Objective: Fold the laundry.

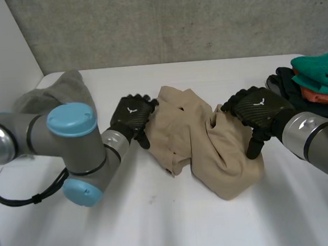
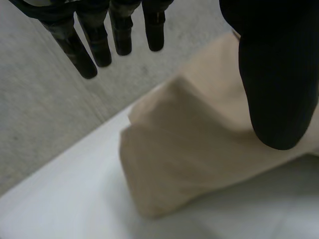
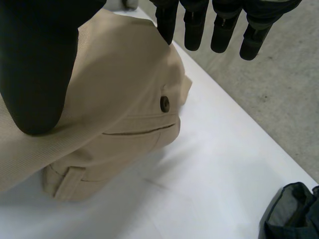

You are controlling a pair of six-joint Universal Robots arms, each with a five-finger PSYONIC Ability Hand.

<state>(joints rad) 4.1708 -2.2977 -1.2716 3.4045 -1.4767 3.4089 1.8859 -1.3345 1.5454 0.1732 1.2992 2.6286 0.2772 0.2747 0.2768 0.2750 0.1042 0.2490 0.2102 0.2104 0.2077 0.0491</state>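
Observation:
A crumpled beige pair of trousers (image 1: 202,143) lies in the middle of the white table. My left hand (image 1: 132,115) rests at its left edge, fingers straight, thumb apart. In the left wrist view the thumb (image 2: 279,74) hangs over the beige cloth (image 2: 199,149) and the fingers reach past its far edge, gripping nothing. My right hand (image 1: 258,108) sits at the garment's right edge, thumb pointing down at the cloth. In the right wrist view its thumb (image 3: 40,64) is over the trousers (image 3: 114,99), near a button and a pocket slit, with the fingers spread straight above.
A grey cloth (image 1: 60,91) lies at the back left behind my left arm. A stack of teal, orange and dark garments (image 1: 313,79) sits at the back right; its dark piece (image 3: 294,211) lies beside my right hand. A grey wall bounds the table's far edge.

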